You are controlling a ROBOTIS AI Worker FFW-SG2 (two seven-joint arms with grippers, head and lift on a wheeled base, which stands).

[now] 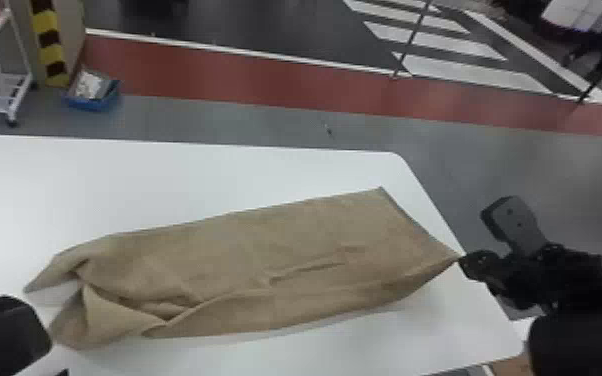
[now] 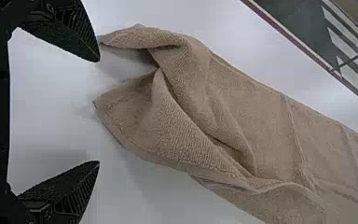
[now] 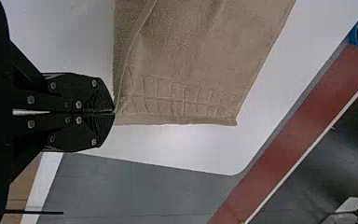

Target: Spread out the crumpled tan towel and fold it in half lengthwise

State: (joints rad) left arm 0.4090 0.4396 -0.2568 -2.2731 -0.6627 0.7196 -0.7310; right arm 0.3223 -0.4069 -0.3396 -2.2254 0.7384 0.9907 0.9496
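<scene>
At the lower left of the head view, the left end effector (image 1: 7,332) sits just beside the bunched, open-folded end of the tan towel (image 1: 245,255). In the left wrist view, the left end effector (image 2: 99,112) has its fingers wide apart, with that end just beyond their tips. At the right of the head view, the right end effector (image 1: 465,259) pinches the towel's near right corner. The towel slants across the white desk (image 1: 165,175); beyond, upper left, is a blue bin (image 1: 92,104) on the floor (image 1: 190,117).
</scene>
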